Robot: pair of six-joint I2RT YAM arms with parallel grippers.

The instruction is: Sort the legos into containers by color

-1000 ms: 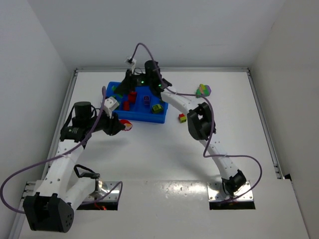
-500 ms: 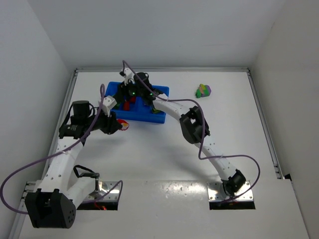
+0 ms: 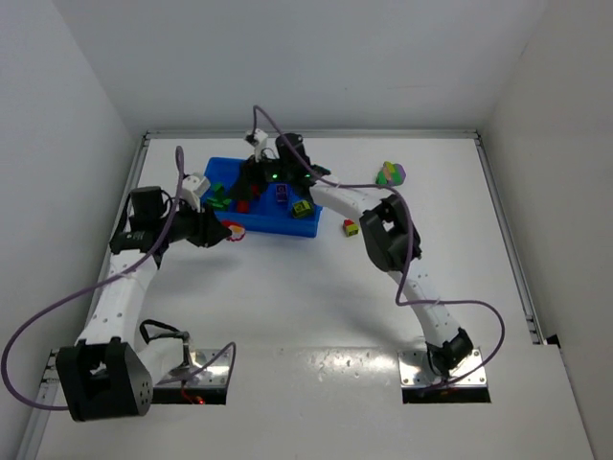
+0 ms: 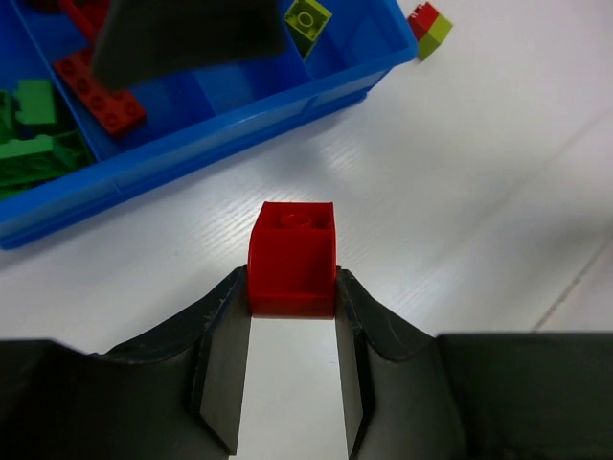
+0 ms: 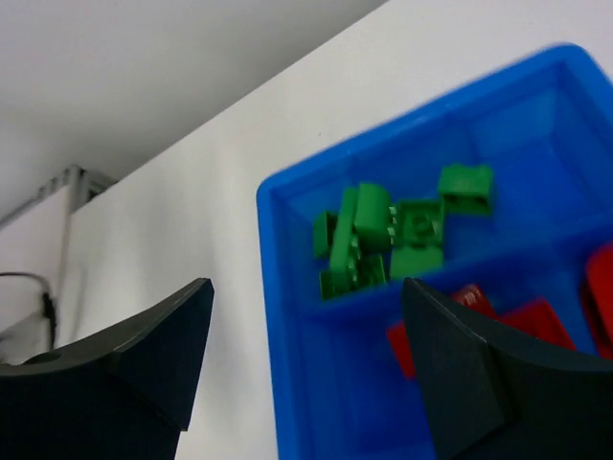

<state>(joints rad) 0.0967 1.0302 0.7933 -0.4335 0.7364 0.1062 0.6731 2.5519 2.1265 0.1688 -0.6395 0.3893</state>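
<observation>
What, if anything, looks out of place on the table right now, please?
Two stacked clumps lie outside the blue tray: a red and yellow-green pair just right of it, and a multicoloured clump farther right. The tray sits slightly askew to the table edges.

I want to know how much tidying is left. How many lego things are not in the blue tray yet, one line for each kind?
Single red brick, gripped in the left pincer: 1
Small red and yellow-green stack, lying loose: 1
Bigger multicoloured clump, lying loose: 1
Total: 3
</observation>
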